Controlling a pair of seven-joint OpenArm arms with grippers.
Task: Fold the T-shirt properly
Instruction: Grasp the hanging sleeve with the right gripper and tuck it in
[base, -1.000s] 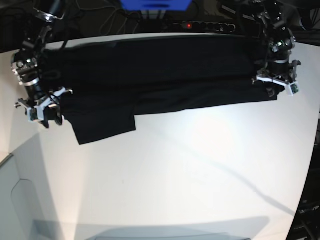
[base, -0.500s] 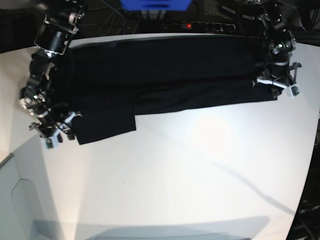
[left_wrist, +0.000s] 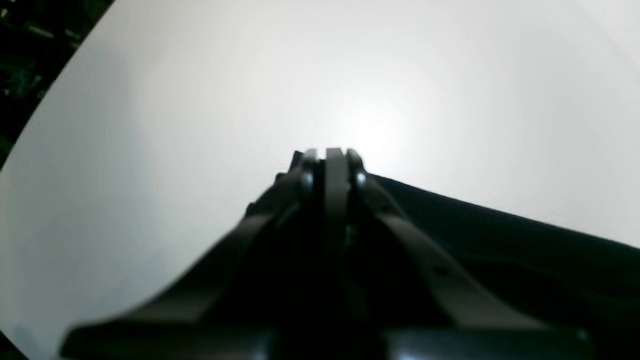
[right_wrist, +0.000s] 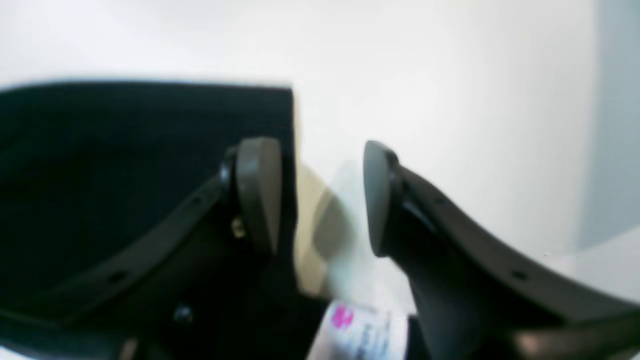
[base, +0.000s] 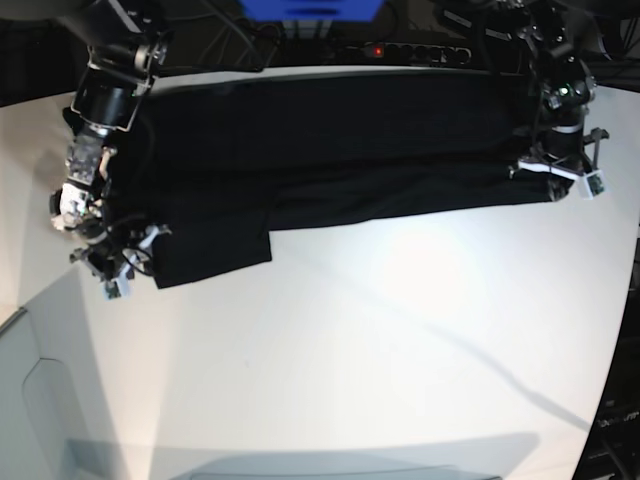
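The black T-shirt (base: 320, 140) lies as a long folded band across the far side of the white table (base: 380, 340), with one sleeve flap hanging lower at the left. At its right-hand lower corner, my left gripper (base: 560, 182) is above the cloth. In the left wrist view the left gripper (left_wrist: 327, 159) is shut, and the T-shirt (left_wrist: 500, 240) edge lies below its fingertips. My right gripper (base: 133, 262) is at the sleeve flap's left lower corner. In the right wrist view the right gripper (right_wrist: 320, 197) stands open, one finger over the T-shirt (right_wrist: 125, 165) edge and the other over bare table.
A power strip (base: 405, 50) with a red light and a blue object (base: 310, 8) sit behind the table's far edge. A grey panel (base: 30, 400) adjoins the table at the lower left. Dark clutter lies beyond the right edge.
My left gripper has shut above the shirt's right lower corner. My right arm has swung down along the shirt's left edge to the sleeve flap's corner, its jaws staying open.
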